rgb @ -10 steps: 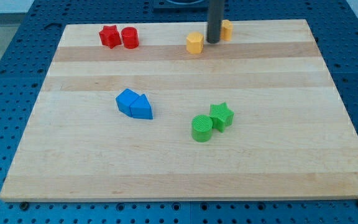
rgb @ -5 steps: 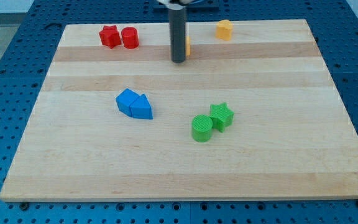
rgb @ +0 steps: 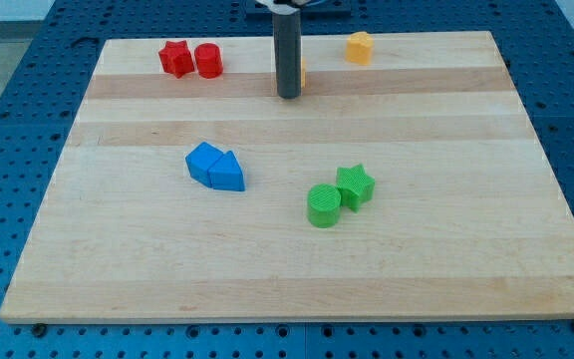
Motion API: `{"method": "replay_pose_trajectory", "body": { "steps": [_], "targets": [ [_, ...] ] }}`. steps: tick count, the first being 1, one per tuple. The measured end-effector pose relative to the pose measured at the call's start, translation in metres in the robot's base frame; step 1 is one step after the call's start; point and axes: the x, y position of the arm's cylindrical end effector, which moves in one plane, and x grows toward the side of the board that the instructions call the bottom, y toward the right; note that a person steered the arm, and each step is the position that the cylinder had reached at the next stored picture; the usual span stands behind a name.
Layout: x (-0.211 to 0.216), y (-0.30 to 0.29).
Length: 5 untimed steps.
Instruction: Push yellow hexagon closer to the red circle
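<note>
My tip (rgb: 288, 96) rests on the wooden board near the view's top centre. The rod stands in front of the yellow hexagon (rgb: 303, 73) and hides most of it; only a thin yellow sliver shows at the rod's right edge. The red circle (rgb: 208, 61) lies to the view's left of the rod, at the top left of the board, with a clear gap between it and my tip. Whether the tip touches the hexagon cannot be told.
A red star (rgb: 175, 58) touches the red circle's left side. A second yellow block (rgb: 360, 47) sits at the top right. Two blue blocks (rgb: 215, 167) lie together left of centre. A green cylinder (rgb: 324, 205) and a green star (rgb: 355, 185) sit below centre.
The rod moved from the right of the yellow hexagon to the view's left and down, now covering it. The hexagon shifted slightly left. In the last half second the rod barely moved.
</note>
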Motion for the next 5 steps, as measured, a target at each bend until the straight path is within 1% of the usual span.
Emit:
{"method": "replay_pose_trajectory", "body": {
  "steps": [1, 2, 3, 4, 5],
  "targets": [
    [-0.017, 0.000],
    [-0.005, 0.006],
    [-0.001, 0.037],
    [-0.027, 0.056],
    [-0.048, 0.050]
  ]
}}
